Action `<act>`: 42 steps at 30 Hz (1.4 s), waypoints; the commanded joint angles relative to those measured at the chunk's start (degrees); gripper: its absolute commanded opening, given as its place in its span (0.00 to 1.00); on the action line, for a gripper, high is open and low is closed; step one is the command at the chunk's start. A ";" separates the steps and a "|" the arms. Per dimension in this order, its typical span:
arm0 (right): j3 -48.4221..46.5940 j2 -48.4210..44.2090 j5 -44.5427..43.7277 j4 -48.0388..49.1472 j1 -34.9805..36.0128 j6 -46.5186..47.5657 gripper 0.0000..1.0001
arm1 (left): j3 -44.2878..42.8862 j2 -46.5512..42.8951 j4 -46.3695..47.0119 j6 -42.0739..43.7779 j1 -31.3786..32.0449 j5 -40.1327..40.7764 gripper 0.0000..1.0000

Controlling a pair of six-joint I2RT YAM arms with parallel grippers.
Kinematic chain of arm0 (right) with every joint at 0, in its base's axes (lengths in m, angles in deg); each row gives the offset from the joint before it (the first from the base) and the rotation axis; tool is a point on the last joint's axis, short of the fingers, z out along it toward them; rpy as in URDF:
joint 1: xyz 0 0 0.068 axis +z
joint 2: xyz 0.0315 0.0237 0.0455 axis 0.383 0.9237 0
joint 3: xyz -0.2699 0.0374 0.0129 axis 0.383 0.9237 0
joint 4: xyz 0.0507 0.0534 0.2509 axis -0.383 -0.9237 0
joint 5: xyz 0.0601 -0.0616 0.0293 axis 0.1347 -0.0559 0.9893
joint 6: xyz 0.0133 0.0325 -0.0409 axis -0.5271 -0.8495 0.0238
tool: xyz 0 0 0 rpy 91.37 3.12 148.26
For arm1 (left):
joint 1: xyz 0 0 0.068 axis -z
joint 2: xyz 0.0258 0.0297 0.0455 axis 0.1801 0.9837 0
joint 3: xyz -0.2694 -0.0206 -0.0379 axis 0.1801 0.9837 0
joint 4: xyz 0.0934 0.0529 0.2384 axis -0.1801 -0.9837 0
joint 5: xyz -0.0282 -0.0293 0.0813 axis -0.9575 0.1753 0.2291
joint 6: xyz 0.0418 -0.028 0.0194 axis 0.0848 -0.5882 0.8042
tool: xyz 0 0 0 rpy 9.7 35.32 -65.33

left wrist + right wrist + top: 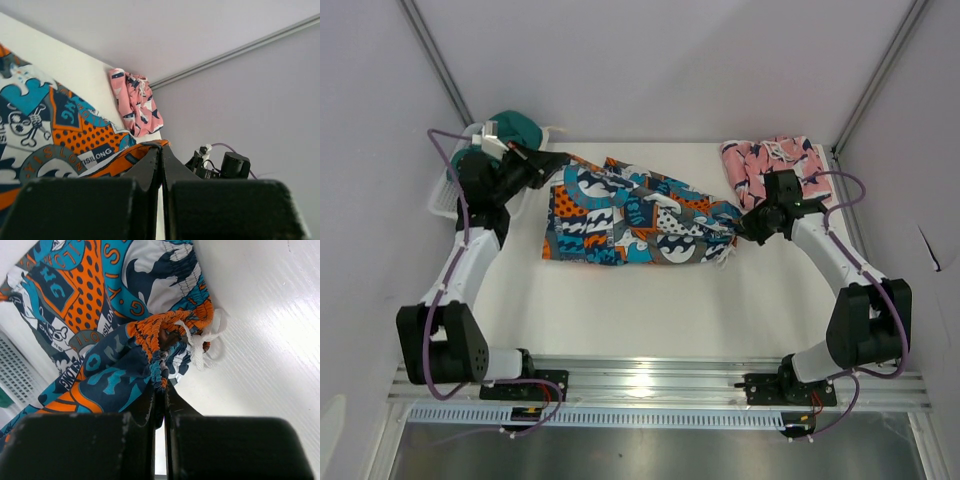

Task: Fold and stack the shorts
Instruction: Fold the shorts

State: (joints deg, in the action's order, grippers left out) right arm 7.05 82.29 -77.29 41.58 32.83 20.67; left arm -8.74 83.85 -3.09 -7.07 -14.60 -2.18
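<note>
The teal, orange and navy patchwork shorts point(630, 215) lie stretched across the middle of the white table. My left gripper point(546, 161) is shut on their far-left leg hem point(150, 145). My right gripper point(744, 226) is shut on the gathered waistband point(161, 371) at the right end, the white drawstring point(205, 342) bunched beside it. The pink shark-print shorts point(772, 165) lie folded at the far right corner, just behind my right gripper; they also show in the left wrist view point(135, 101).
A white basket point(455, 185) with a dark teal garment point(515, 128) sits at the far left, behind my left arm. Grey walls close in on the left, the back and the right. The metal rail point(650, 385) runs along the near edge.
</note>
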 commanded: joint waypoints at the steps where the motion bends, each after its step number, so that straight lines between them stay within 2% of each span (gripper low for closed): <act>1: 1.28 -0.35 -3.31 -0.50 -1.87 -3.85 0.00 | -6.21 3.50 10.77 -0.33 1.58 1.84 0.00; 9: 0.24 3.33 -3.31 3.73 -3.71 -5.53 0.00 | -12.55 17.65 15.61 -2.53 3.17 2.80 0.00; 14: -6.43 10.62 -5.24 1.27 -4.68 -3.77 0.00 | -15.71 23.80 16.14 -2.27 3.26 4.12 0.00; 22: -9.52 16.60 -4.63 6.27 -7.58 -5.26 0.00 | -28.62 35.65 15.17 -1.92 3.53 5.53 0.00; 27: -16.54 23.11 -5.85 5.75 -8.20 -5.78 0.00 | -35.05 43.57 15.79 -2.79 5.81 5.79 0.00; 28: -18.12 24.86 -6.03 7.49 -8.11 -5.53 0.02 | -37.32 44.98 15.53 -2.71 5.90 5.62 0.01; 29: -18.75 25.39 -6.82 7.77 -8.20 -5.53 0.07 | -39.60 47.69 15.00 -2.36 6.16 5.62 0.10; 30: -19.45 26.01 -7.26 8.20 -8.11 -5.35 0.13 | -41.71 48.76 13.26 -2.01 6.16 5.71 0.43; 31: -21.19 26.97 -7.70 8.73 -8.20 -4.57 0.36 | -42.60 49.73 12.37 -1.66 6.25 5.88 0.59; 33: -22.61 27.16 -10.06 7.95 -8.20 -3.16 0.60 | -44.81 51.14 11.31 -0.08 6.25 5.62 0.93; 34: -23.14 26.55 -10.25 8.99 -8.20 -1.85 0.78 | -44.90 50.88 9.83 0.36 6.16 5.88 0.98; 36: -23.50 25.49 -11.48 8.56 -8.37 1.58 0.89 | -43.85 48.69 8.58 2.03 5.73 6.23 0.99; 38: -21.40 22.51 -10.96 10.84 -8.63 4.39 0.90 | -42.45 46.06 5.43 4.83 5.64 7.37 0.99; 42: -14.37 16.36 -8.24 15.75 -8.99 11.77 0.89 | -37.36 34.58 -3.97 10.91 6.16 10.27 0.99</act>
State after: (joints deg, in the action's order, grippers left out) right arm -10.96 105.69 -85.67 52.73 24.26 24.78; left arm -48.08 130.82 -1.54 -2.98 -8.62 5.45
